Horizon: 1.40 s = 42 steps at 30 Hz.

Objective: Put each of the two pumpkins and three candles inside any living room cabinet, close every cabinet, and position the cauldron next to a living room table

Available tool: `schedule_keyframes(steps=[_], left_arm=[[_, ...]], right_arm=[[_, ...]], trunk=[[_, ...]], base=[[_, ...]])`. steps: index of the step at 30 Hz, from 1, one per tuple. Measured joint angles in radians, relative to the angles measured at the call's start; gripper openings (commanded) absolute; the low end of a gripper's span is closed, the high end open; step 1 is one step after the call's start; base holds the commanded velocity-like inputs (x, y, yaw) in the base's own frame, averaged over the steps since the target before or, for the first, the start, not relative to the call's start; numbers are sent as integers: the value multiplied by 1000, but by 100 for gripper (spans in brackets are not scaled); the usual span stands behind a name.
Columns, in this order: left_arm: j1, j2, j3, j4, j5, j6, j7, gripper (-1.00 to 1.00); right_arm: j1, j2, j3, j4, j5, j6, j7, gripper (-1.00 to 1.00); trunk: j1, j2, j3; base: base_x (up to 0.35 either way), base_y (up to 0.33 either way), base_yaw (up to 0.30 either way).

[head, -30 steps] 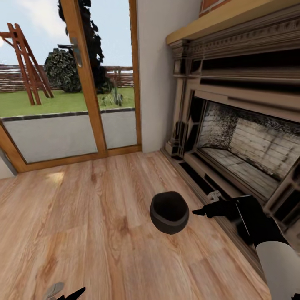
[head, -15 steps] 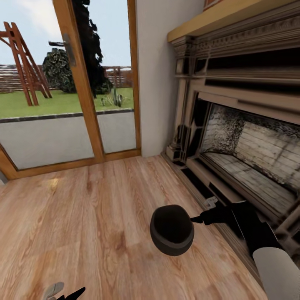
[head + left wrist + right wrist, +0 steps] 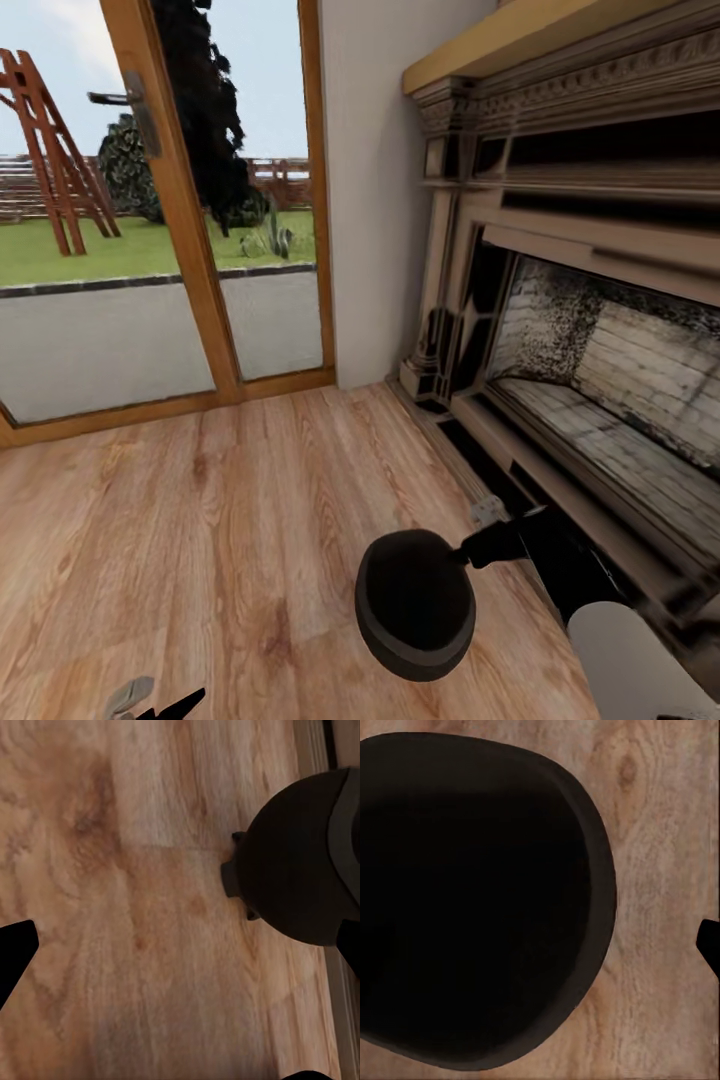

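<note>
The black cauldron (image 3: 415, 605) sits on the wood floor in front of the fireplace, its wide mouth facing up. My right gripper (image 3: 478, 545) reaches from the fireplace side and its tips are at the cauldron's rim. In the right wrist view the cauldron's dark mouth (image 3: 472, 900) takes up most of the picture. One fingertip (image 3: 709, 945) shows outside the rim, set wide, and the other is lost against the black inside. My left gripper (image 3: 165, 705) hangs low at the near left, open and empty (image 3: 180, 952), with the cauldron's belly (image 3: 300, 862) off to its right.
A dark carved fireplace (image 3: 600, 330) with a low hearth step runs along the right. A wood-framed glass door (image 3: 170, 230) and a white wall section (image 3: 375, 190) stand at the back. Bare wood floor (image 3: 180, 540) stretches to the left.
The whole view has shifted as the robot moved closer. The cauldron now shows lower and larger. My right gripper has closed the gap and reached the cauldron's rim.
</note>
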Motion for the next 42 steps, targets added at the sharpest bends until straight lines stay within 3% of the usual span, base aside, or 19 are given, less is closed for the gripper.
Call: schedule_keyframes(steps=[1,4,6,18,37,42], left_arm=[[0,0,0,0,0,-1,0,100],[0,-1,0,0,0,-1,1,100],[0,-2,0,0,0,-1,1,100],[-1,-5,-3,0,0,1,-1,100],[-1,-5,-3,0,0,1,-1,100],[-1,-4,-3,0,0,1,-3,100]], right_arm=[[0,7,0,15,-1,-10,-73,100],[0,19,1,35,-2,-16,-147,100],[0,21,1,43,-1,-19,-160,100],[0,28,4,81,-1,-40,-166,100],[0,42,3,99,-1,-53,-159,100],[0,41,2,98,-1,-52,-164,100]], trunk=[[0,0,0],[0,0,0],[0,0,0],[0,0,0],[9,-4,-73],[9,-5,-77]], base=[[40,-22,0],[149,-112,0],[160,-116,0],[18,-13,0],[0,0,0],[0,0,0]])
